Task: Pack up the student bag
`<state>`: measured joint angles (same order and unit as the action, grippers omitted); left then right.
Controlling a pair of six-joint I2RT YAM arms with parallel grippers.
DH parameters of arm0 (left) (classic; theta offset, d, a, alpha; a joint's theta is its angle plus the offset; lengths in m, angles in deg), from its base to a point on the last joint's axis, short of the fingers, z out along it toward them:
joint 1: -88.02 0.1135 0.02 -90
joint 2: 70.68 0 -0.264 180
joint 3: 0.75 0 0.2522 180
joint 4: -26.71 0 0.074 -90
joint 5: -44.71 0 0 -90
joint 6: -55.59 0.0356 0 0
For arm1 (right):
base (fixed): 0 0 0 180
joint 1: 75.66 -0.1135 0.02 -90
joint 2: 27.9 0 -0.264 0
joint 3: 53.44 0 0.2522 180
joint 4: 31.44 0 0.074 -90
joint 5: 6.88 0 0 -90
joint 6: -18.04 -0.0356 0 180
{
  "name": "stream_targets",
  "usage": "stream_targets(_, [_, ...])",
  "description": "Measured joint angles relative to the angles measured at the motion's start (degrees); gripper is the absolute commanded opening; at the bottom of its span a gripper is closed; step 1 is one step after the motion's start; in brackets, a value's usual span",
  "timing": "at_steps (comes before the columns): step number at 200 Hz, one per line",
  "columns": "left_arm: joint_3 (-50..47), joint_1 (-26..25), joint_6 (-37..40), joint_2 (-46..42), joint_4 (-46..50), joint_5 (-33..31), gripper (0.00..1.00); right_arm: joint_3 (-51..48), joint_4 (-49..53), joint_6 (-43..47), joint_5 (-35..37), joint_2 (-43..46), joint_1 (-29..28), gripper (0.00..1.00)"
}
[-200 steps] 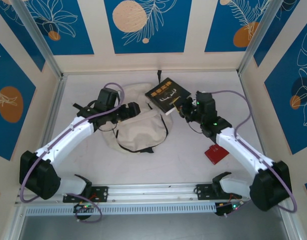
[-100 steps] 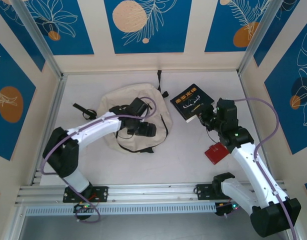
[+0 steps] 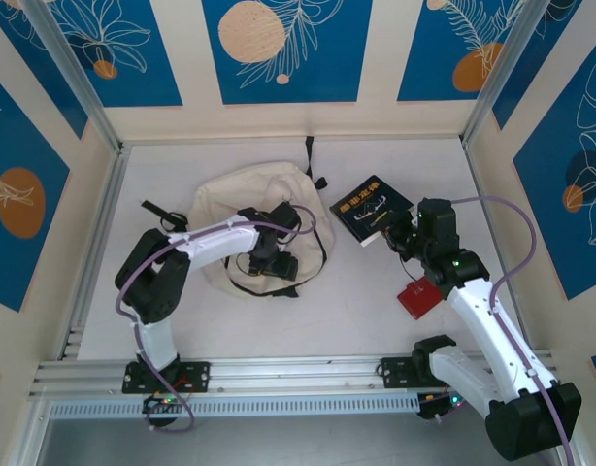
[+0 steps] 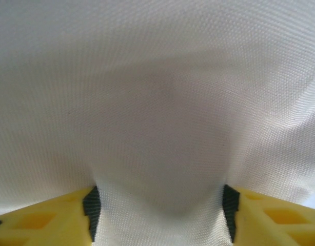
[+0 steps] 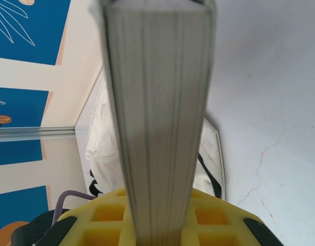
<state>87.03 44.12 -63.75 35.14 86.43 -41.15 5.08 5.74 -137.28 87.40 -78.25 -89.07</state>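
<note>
The right claw point(image 3: 395, 229) clamps a black book point(image 3: 372, 208) just right of the student bag point(image 3: 245, 199); a red flat item point(image 3: 418, 298) lies nearer on the surface point(image 3: 356, 311). The bag lies left of centre, its long axis near-to-far and its top toward the back wall. The left claw point(image 4: 157, 205) is part-open with canvas between its pads point(image 4: 91, 207); I cannot tell if it grips.

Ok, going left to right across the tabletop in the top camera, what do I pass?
black strap → student bag → black book → small red flat item
</note>
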Motion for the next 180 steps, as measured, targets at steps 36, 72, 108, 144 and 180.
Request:
stream_targets(36, [1.64, 0.0, 0.98, 0.11, 0.55, -0.87, 0.32, -0.07, 0.0, 0.0, -0.11, 0.0, 0.04, 0.06])
stream_targets(72, [1.9, 0.17, 1.05, -0.74, 1.03, -1.29, 0.28, -0.24, 0.0, 0.0, -0.22, 0.0, 0.04, 0.06])
stream_targets(108, [1.9, 0.83, 1.55, -3.91, 1.53, -1.29, 0.14, -0.24, 0.17, 0.0, -0.2, 0.02, 0.07, 0.06])
stream_targets(144, [1.9, 2.32, 2.82, -7.48, 1.75, -1.25, 0.0, -0.24, 0.96, 0.02, -0.2, 0.83, 0.07, 0.06])
stream_targets(180, [2.95, 4.11, 2.93, -10.62, 2.45, -0.9, 0.0, -0.24, 3.02, 0.44, -0.17, 1.9, 0.24, 0.06])
